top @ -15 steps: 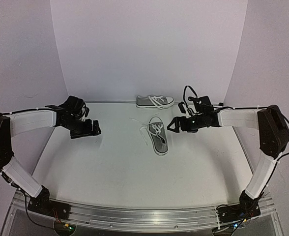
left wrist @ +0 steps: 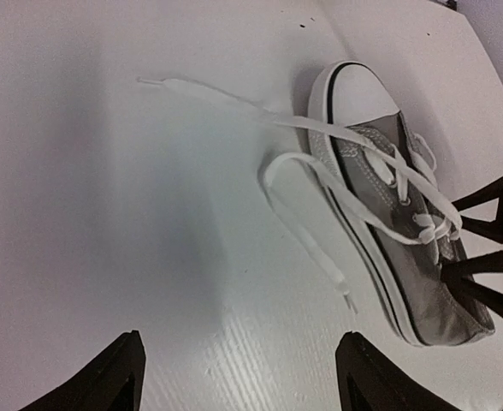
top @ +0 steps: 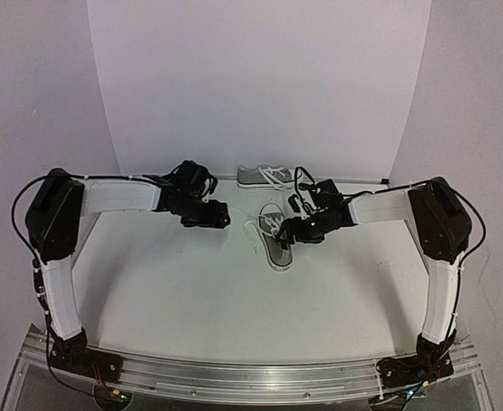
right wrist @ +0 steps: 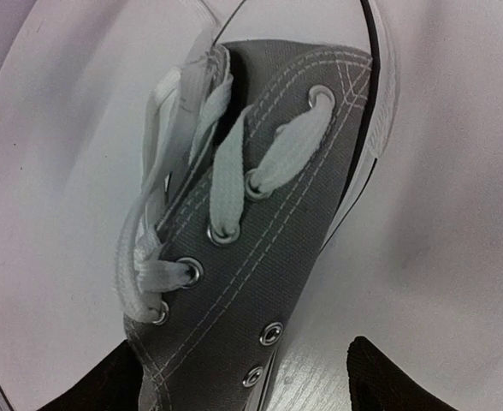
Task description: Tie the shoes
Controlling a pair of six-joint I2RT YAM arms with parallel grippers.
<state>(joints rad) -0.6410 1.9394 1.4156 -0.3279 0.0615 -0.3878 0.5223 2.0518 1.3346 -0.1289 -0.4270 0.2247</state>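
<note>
Jaws on both arms stood wide apart, and neither pair clasped anything. The black, wedge-shaped fingers of the right gripper [top: 289, 231] straddled the rear part of the nearer sneaker [top: 280, 253], a small grey low-top of woven canvas with a white rubber sole, a smooth white toe cap and a thin dark stripe along the sole's edge. Whether those fingers touched the canvas could not be told. Round metal eyelets ran along double rows of pale stitching, and the 2 eyelets closest to the right wrist camera were unlaced. Flat white woven laces [left wrist: 234, 98] hung untied, 2 loose ends trailing over the smooth white table [top: 192, 291] on the left arm's side of the shoe. The left gripper [top: 210, 217] hovered near that side, apart from the shoe, with bare table between its 2 dark fingertips. Each arm rose from its base to a raised black elbow, then reached inward along a white-sleeved forearm, so the 2 wrists faced one another across the shoe. A 2nd sneaker [top: 264, 177] of the same grey canvas and white rubber lay behind, at the foot of the back wall.
</note>
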